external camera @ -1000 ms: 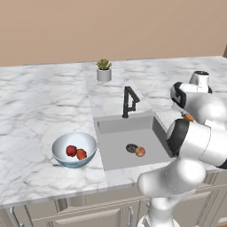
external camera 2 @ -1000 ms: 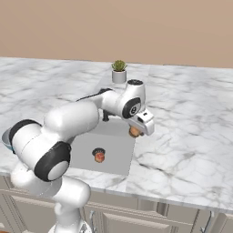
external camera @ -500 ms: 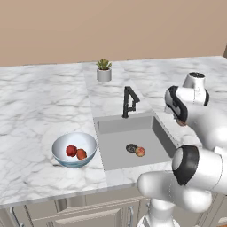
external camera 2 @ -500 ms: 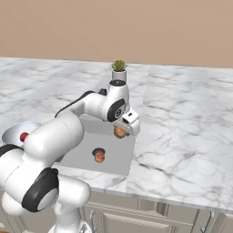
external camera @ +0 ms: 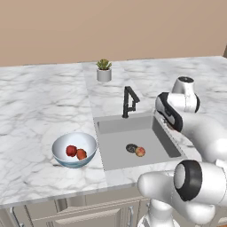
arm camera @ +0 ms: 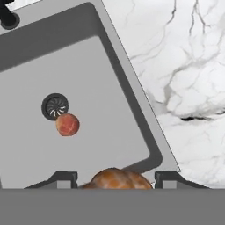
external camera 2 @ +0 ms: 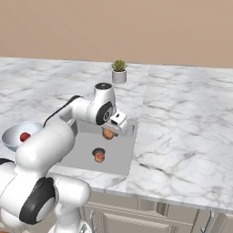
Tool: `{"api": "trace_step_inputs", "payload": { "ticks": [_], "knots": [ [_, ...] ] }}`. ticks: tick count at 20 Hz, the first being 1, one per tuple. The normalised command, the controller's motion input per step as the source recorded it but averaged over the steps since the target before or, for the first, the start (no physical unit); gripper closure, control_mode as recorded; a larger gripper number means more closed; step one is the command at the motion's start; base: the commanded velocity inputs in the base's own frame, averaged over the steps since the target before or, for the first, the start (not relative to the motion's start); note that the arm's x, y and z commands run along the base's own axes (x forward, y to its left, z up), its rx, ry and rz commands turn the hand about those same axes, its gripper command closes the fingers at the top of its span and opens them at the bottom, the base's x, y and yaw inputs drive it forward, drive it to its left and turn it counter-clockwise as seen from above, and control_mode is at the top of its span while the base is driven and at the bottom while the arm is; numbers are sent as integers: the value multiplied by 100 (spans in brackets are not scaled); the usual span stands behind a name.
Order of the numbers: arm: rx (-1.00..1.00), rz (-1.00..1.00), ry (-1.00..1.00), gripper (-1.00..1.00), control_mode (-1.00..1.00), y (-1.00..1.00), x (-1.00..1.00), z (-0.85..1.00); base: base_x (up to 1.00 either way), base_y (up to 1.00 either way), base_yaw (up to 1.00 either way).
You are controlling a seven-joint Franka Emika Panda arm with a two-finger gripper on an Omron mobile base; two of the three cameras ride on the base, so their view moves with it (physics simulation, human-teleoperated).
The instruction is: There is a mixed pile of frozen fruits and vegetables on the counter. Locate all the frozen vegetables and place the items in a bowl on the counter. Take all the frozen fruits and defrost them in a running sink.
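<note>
Orange-peach fruit (arm camera: 115,179) sits clamped between the two dark fingertips (arm camera: 65,178), one tip on each side of it; in the right base view the same ball (external camera 2: 108,134) hangs under the gripper (external camera 2: 109,133), above the sink (external camera 2: 86,150). Fingers are clenched on this fruit, jaws pressed to its flanks.

Below and beyond the fingers, a second orange-peach fruit (arm camera: 67,125) lies on the basin floor, touching the rim of the dark round drain (arm camera: 55,106). Left base view shows that ball (external camera: 140,151) just beside the drain (external camera: 131,147), near the middle of the grey basin (external camera: 115,155).

Sink wall (arm camera: 132,101) runs diagonally past the fingers; veined marble counter (arm camera: 189,79) lies on the far side of it.

Black faucet (external camera: 129,101) stands at the basin's back edge, well away from the fingers.

Farther out, across the basin from the gripper (external camera: 170,126), the pale blue-white bowl (external camera: 60,148) rests on the counter (external camera: 40,111). Inside it: a dark red lump (external camera: 71,150) and an orange-red lump (external camera: 81,154), touching each other.

Small white pot with green plant (external camera: 104,71) stands behind the faucet, well apart.
</note>
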Motion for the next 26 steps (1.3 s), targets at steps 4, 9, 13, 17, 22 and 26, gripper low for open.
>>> {"api": "trace_step_inputs", "payload": {
  "ticks": [4, 9, 13, 17, 22, 26],
  "knots": [
    [2, 16, 0, 100, -100, 32, 8, -20, 0, 0, 0],
    [0, 14, -1, 100, -100, 41, 31, -21, 0, 0, 0],
    [0, 16, -1, 100, -100, 43, 17, -24, 0, 0, 0],
    [0, 18, 0, 100, -100, 30, 9, -32, 0, 0, 0],
    [0, 15, 0, 100, -100, 19, 12, -21, 0, 0, 0],
    [0, 8, 0, 100, -100, 2, 41, -36, 0, 0, 0]
  ]
}}
